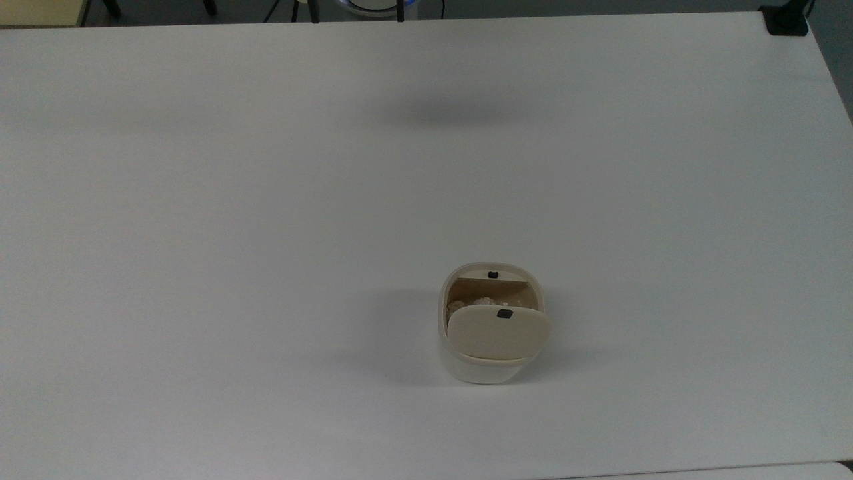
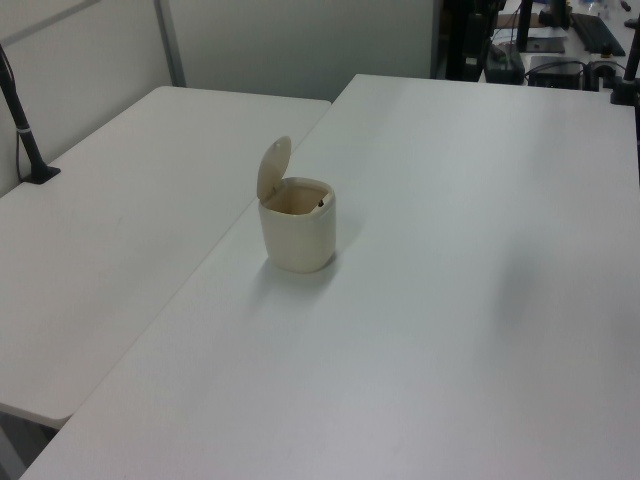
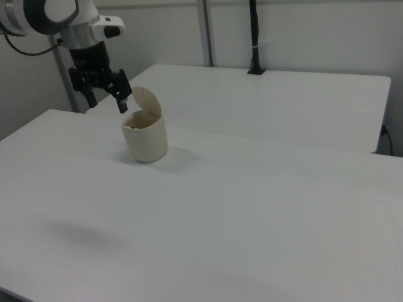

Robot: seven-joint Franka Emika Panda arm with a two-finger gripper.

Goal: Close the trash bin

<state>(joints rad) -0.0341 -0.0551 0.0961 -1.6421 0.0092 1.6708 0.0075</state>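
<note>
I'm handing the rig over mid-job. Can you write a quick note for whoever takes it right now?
Gripper: open, holding nothing, in the air at the right view's upper left, seen beyond the bin.
Trash bin: upright on the white table, lower centre-right in the top view.
Lid: hinged up, standing nearly upright; the bin's mouth is open and pale scraps show inside.
Done: nothing on the lid yet.
Left: bring the gripper to the raised lid and push it down onto the rim until it sits shut.
</note>
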